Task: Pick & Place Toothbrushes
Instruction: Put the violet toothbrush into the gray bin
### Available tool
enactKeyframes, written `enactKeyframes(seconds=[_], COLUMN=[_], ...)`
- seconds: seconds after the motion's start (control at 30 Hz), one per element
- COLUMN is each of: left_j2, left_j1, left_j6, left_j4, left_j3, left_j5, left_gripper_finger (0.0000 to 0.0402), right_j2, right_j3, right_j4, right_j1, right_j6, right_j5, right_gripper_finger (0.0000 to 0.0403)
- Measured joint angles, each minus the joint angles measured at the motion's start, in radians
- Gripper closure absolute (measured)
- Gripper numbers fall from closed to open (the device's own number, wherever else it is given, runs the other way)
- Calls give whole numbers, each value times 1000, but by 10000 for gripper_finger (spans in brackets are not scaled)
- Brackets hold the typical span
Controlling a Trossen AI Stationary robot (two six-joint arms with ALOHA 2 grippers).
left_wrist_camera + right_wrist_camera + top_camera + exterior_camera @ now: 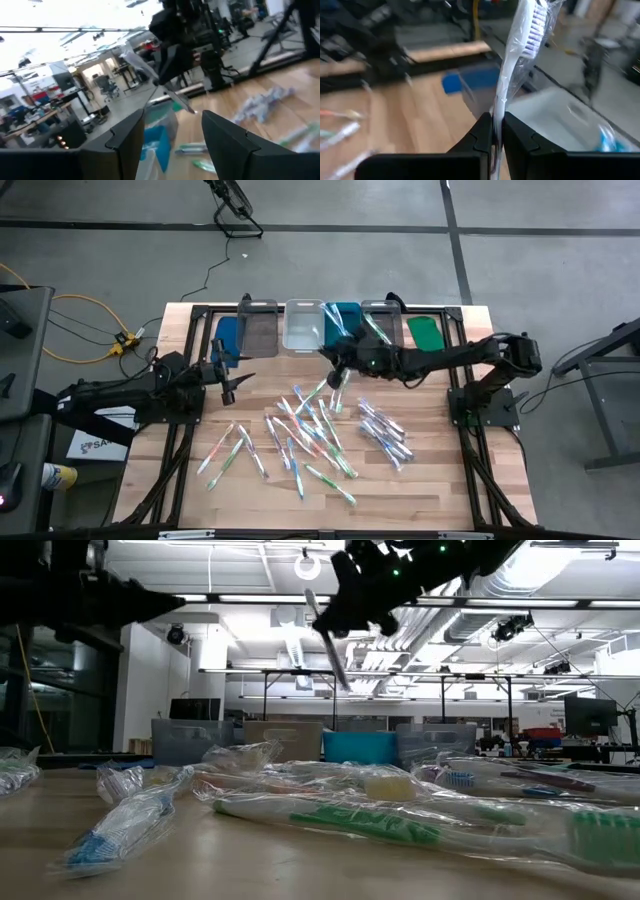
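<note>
- Clearly the step in hand is the carry: one wrapped toothbrush [516, 60], white-handled with purple bristles, is pinched by its lower handle in the right gripper [495, 131], whose fingers are nearly closed on it.
- It stands up out of the fingers, bristle end farthest from the gripper; in the low view it hangs tilted [328, 638] from the gripper [345, 610], well above the bench [300, 870].
- From above, the right gripper [338, 364] sits just in front of the row of bins at the back of the bench, near the clear bin [302, 330] and the teal bin [342, 320].
- The right wrist view shows a clear bin [560, 120] beyond the fingers with the teal bin beside it; a blue item [451, 83] lies farther off on the wood.
- Next move, as a judgement: bring the brush to the left gripper and hand it over. Which bin suits purple cannot be told. The wrapper may cling to the fingers on release.
- The other toothbrushes [310, 430] lie scattered on the middle of the bench, a tighter cluster [385, 430] to the right and a few [225, 450] to the left, so most of the task seems left to do.
- The left gripper [228, 383] waits over the bench's left side, near the blue bin [228, 340], fingers part open and holding nothing; its wrist view looks between its fingers [227, 135] toward the right arm.
</note>
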Motion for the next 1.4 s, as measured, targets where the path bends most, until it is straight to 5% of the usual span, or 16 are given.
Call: enactKeyframes(seconds=[0.43, 0.73, 1.13, 1.4], left_j2=[552, 841, 994, 1000], left_j1=[0, 0, 0, 1], left_j6=[-23, -70, -114, -116], left_j4=[261, 299, 295, 286], left_j3=[190, 353, 462, 465], left_j5=[29, 47, 54, 53], left_gripper_finger=[208, 208, 218, 342], right_j2=[101, 193, 192, 192], right_j3=[0, 0, 0, 0], right_j4=[432, 626, 640, 610], right_j1=[-39, -40, -39, -39], right_j6=[-208, -253, -254, -255], right_j5=[-270, -346, -348, -343], right_gripper_finger=[382, 382, 382, 382])
